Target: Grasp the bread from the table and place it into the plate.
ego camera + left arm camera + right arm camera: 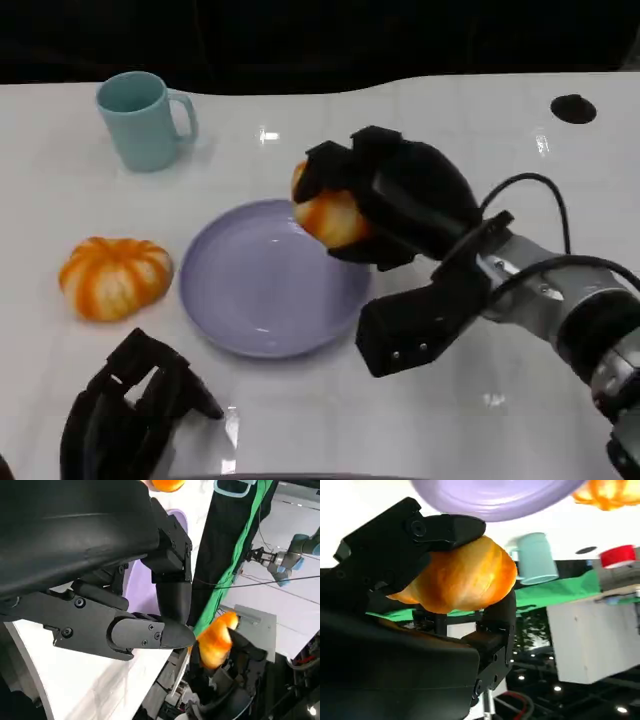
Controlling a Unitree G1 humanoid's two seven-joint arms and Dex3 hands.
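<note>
The right hand [385, 195] is gripping the bread [330, 215], its fingers [445, 527] closing around it above the plate [265, 285] rim. Releasing here is risking a roll off the edge. The left hand [125, 410] is resting empty, fingers together.

Robotics lab. White table [480, 400] against dark backdrop; green cloth [235, 560] hanging beside it; second robot arm [285, 560] on a far bench; cables, white equipment box [590, 640].
</note>
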